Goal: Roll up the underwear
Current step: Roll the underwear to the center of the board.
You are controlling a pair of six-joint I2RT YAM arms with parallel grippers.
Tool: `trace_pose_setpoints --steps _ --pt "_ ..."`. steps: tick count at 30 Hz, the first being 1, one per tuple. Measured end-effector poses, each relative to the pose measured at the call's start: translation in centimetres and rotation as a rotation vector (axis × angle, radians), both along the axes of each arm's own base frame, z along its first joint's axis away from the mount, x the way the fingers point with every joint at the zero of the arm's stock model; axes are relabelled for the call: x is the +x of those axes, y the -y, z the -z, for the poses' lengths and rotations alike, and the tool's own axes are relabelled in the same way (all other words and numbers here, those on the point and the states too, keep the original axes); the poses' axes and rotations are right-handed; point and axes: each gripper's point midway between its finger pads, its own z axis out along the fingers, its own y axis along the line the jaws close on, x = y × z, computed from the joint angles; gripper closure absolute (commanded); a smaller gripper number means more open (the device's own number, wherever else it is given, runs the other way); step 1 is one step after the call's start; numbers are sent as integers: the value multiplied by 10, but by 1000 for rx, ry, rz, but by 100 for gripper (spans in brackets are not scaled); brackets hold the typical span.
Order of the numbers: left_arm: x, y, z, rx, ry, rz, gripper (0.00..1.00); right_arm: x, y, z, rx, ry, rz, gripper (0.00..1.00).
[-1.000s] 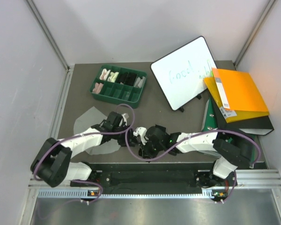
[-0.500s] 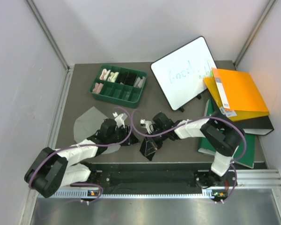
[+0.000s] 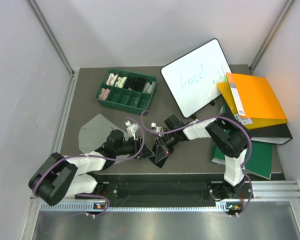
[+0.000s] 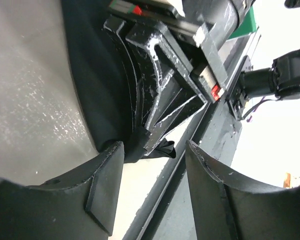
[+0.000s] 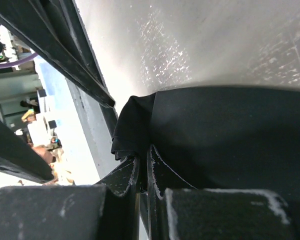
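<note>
The black underwear lies bunched near the table's front edge, one corner lifted. My right gripper is shut on that corner; in the right wrist view its closed fingertips pinch the black fabric. My left gripper is open and empty just left of the cloth. In the left wrist view its jaws stand wide apart, facing the black fabric and the right fingers. The light grey underwear lies flat at the left, partly under the left arm.
A green divided tray with small cloth rolls stands at the back left. A whiteboard leans at the back. An orange folder, a black binder and a green book are stacked at the right.
My left gripper has moved right, up to the black cloth. My right gripper has shifted slightly away from the front edge, still pinching the black underwear.
</note>
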Motion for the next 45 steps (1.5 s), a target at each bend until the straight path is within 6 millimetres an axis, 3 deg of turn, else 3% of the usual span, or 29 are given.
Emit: trace_pose_setpoints --steps 11,17,25,27,28,30,31,37,45 --pt "-10 7 27 51 -36 54 46 1 4 0 3 -29 3 100" --pt "-11 11 30 57 -27 64 54 1 5 0 1 -32 3 100" --pt "-3 10 39 96 -35 29 80 1 5 0 1 -33 3 100" --pt "-1 10 42 107 -38 22 93 1 5 0 1 -33 3 100" --pt "0 10 44 114 -42 19 98 1 5 0 1 -33 3 93" --pt "2 10 47 123 -53 11 100 1 5 0 1 -33 4 81" --pt "3 11 47 127 -58 7 100 1 5 0 1 -33 4 69" --pt "14 14 48 167 -90 -31 100 3 6 -16 29 -10 20 39" --pt "17 15 49 178 -165 -73 100 8 30 -32 -5 104 159 32"
